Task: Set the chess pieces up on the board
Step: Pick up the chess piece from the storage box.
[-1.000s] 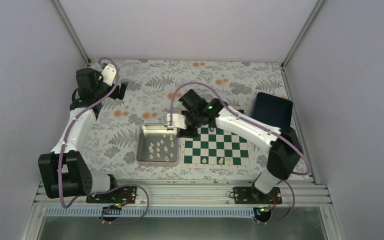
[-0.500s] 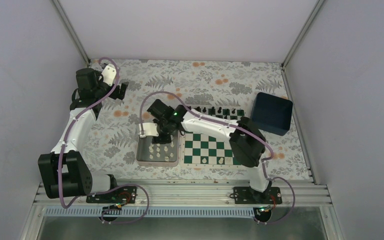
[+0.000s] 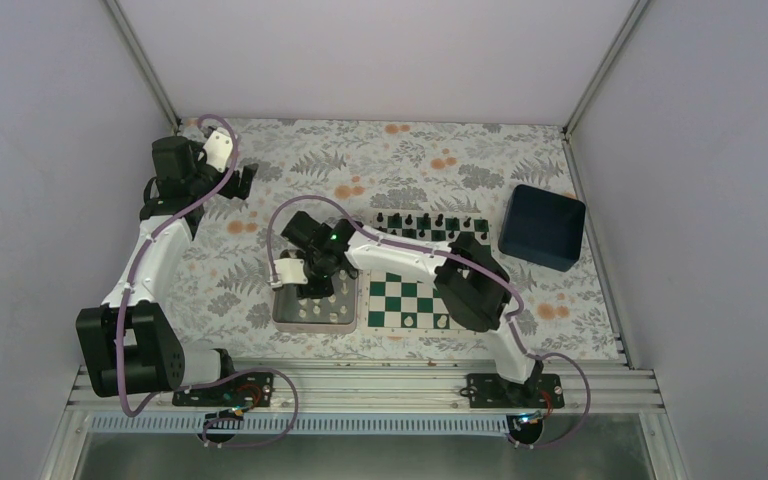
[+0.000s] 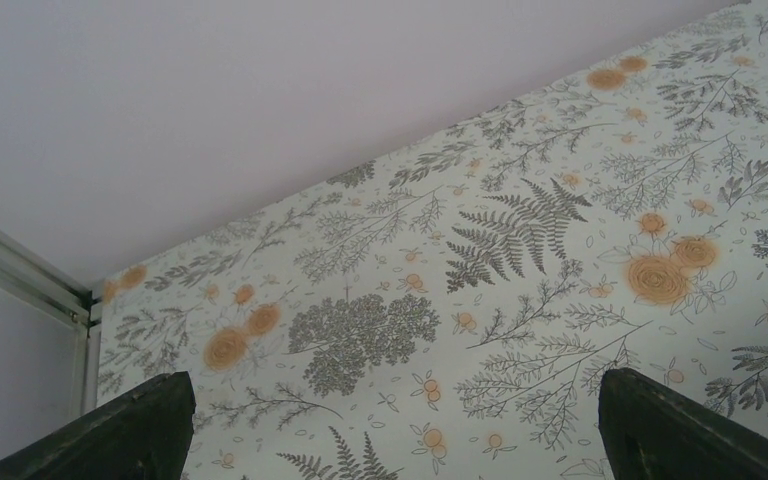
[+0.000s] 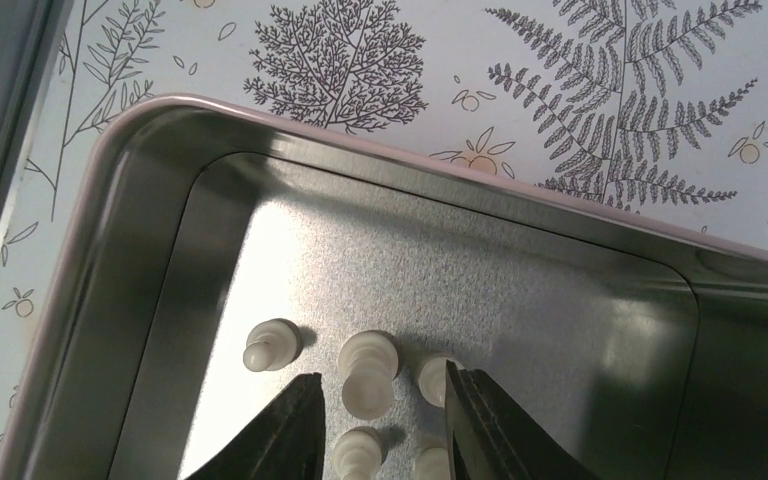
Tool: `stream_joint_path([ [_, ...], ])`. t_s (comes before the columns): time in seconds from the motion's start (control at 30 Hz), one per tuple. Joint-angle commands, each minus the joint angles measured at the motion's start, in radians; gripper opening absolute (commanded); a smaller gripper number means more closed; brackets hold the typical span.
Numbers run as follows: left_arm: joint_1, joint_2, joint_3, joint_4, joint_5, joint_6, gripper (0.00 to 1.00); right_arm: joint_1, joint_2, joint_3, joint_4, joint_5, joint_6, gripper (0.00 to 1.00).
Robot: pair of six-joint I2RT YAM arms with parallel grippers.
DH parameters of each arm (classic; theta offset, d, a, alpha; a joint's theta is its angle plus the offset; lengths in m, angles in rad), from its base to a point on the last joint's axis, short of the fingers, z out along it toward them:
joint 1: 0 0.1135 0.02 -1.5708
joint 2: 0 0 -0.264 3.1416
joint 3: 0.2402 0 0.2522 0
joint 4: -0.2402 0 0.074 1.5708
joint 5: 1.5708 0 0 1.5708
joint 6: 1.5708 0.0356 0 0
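Right wrist: cream chessman [image 5: 368, 378] sits between the right pincer's [image 5: 380, 392] fingers [image 5: 278, 432], seemingly untouched.

My left arm [image 3: 150, 262] folded back far left, left end effector [image 4: 392, 402] spread wide. My right arm [image 3: 412, 262] stretched across leftward, right end effector [image 5: 380, 384] pointing down, fingers [image 5: 278, 432] partly apart.

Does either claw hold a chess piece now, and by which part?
No, nothing is held. The right claw is open around a white piece in the tray but does not grip it; the left claw is open and empty.
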Motion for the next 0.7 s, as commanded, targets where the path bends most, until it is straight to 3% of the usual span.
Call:
stream_joint_path([
  [0.0, 0.004, -0.018, 0.002, 0.015, 0.024, -0.004, 1.0, 0.009, 0.028, 0.019, -0.005, -0.006, -0.007, 0.32],
  [0.43, 0.004, -0.019, -0.004, 0.013, 0.033, 0.0, 1.0, 0.014, 0.06, 0.016, 0.0, -0.019, -0.001, 0.28],
  [0.67, 0.004, -0.017, -0.006, 0.015, 0.03, 0.001, 1.0, 0.014, 0.036, -0.003, 0.021, -0.024, 0.011, 0.12],
])
